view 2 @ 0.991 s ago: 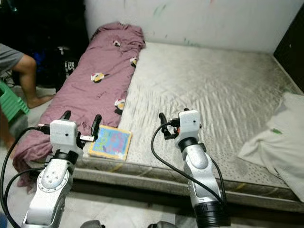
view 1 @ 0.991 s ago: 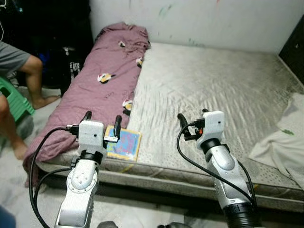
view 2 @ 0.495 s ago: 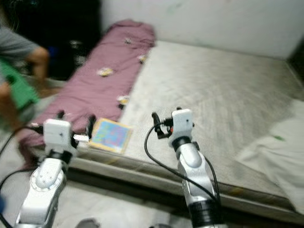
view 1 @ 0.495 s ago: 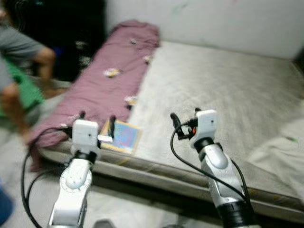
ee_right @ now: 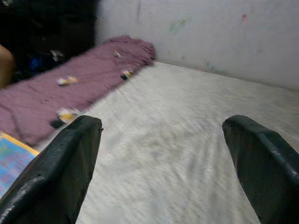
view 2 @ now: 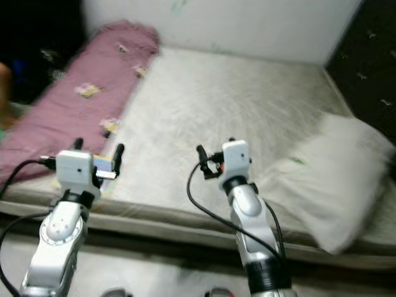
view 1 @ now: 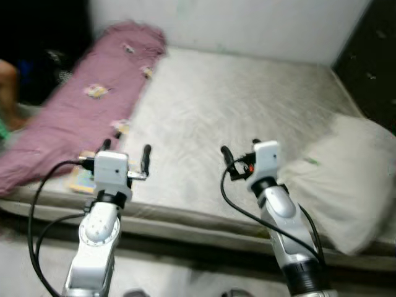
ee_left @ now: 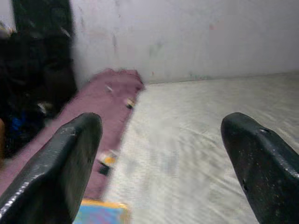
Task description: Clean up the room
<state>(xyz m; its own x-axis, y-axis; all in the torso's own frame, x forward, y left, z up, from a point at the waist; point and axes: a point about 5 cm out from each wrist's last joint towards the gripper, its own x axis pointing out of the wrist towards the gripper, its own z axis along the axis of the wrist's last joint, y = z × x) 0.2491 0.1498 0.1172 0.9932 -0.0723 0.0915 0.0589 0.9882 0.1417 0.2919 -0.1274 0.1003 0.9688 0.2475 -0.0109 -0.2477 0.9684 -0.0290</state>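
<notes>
I'm standing at the foot edge of the mattress [view 1: 235,105] with both arms raised in front of me, and the head views are smeared, so I'm reading this loosely. Nearest me, the left gripper [view 1: 124,152] hangs over the near edge at about 8 o'clock, fingers spread wide with nothing between them; the left wrist view shows bare mattress in the gap. The right gripper [view 1: 240,150] sits just past centre at 6 o'clock, also wide apart and empty. Just beyond the left gripper, at 9 o'clock, I can see a corner of the colourful book [view 1: 79,180] lying flat near the mattress edge, half hidden behind the wrist. Out at 3 o'clock lies the white pillow [view 1: 337,170], puffy and spilling toward the edge. Far off at 10 to 11 o'clock the purple quilt [view 1: 93,99] runs along the left side up to the wall [view 1: 247,25]. My call: settle the body before reaching, let the blur clear, then pick one target. For the book, I'd come down low with the left fingers straddling one edge, since it lies flat and thin. The pillow wants a deep pinch into a corner.
</notes>
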